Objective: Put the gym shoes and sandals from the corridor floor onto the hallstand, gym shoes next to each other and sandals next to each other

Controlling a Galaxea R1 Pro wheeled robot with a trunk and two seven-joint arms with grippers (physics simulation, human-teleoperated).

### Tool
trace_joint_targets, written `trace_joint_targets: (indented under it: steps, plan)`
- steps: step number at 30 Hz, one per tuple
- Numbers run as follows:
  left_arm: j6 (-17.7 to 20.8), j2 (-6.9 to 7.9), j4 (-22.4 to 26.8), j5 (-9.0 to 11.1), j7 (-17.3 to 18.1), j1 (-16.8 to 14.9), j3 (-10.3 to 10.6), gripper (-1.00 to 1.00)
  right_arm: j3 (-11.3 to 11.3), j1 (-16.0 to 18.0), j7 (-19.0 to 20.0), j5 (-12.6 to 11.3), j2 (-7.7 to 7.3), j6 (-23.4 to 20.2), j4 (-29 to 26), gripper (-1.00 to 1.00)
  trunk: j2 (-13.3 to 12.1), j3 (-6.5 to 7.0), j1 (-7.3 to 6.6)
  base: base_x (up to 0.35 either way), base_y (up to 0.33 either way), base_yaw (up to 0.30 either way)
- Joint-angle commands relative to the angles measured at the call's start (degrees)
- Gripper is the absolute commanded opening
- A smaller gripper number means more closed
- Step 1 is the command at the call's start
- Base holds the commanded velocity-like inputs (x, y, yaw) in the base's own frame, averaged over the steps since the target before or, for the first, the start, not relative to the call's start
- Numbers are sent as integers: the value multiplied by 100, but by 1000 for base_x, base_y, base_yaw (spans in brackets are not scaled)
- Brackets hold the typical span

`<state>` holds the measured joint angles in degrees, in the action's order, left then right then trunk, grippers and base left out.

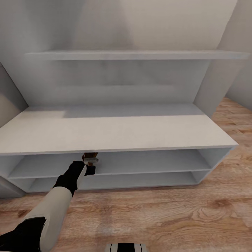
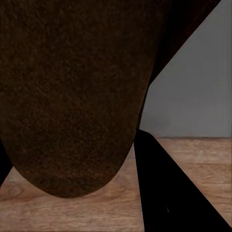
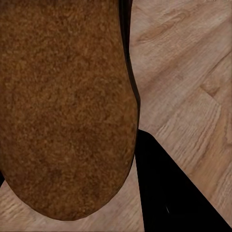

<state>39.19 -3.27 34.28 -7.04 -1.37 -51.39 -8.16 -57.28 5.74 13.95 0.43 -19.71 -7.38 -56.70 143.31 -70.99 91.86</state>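
your left end effector point(image 1: 90, 161) grips a grainy dark-brown sandal point(image 2: 67, 96) at the smooth grey hallstand point(image 1: 115, 134), 3 o'clock edge; right end effector clamps a rounded tan-brown sandal point(image 3: 63, 106) over wood-grain floor point(image 3: 188, 77).

Brown sandals point(image 3: 63, 106), light-grey hallstand point(image 1: 115, 134), wood-grain floor point(image 1: 168, 217).

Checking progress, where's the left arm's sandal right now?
In the head view, the sandal sits in the left gripper at the rack's upper shelf opening, just under the top's front edge, left of centre.

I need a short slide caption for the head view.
Left gripper reaches under the hallstand's top, carrying a brown sandal.
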Motion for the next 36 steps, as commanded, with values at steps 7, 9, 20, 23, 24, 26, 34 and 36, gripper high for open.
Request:
trace_joint_targets:
  steps: [7, 9, 20, 23, 24, 26, 34, 36]
  plan:
    - [28, -9, 8, -78, 33, -3, -36, -100, -20, 6, 38, -17, 2, -44, -8, -100, 2, -4, 0, 135, 1, 0]
    - [28, -10, 8, -78, 32, -3, -36, -100, -20, 6, 38, -17, 2, -44, -8, -100, 2, -4, 0, 31, 0, 0]
    - [28, -7, 8, -78, 31, -3, -36, -100, -20, 6, 38, -17, 2, -44, -8, -100, 2, -4, 0, 58, 0, 0]
    - [28, -9, 5, -78, 31, -3, -36, -100, -20, 6, 38, -17, 2, -44, -6, -100, 2, -4, 0, 33, 0, 0]
    - [24, -9, 3, -78, 35, -3, -36, -100, -20, 6, 38, -17, 2, -44, -7, -100, 2, -4, 0, 14, 0, 0]
    - [22, -8, 1, -78, 55, -3, -36, -100, -20, 6, 38, -17, 2, -44, -4, -100, 2, -4, 0, 8, 0, 0]
    - [33, -7, -49, -111, 24, -14, -29, 100, -20, 6, 39, -17, 2, -44, -5, -100, 2, -4, 0, 2, 0, 0]
    - [35, -4, -36, -112, 30, -18, -26, 100, -20, 6, 38, -17, 2, -44, -5, -100, 2, -4, 0, 0, 0, 0]
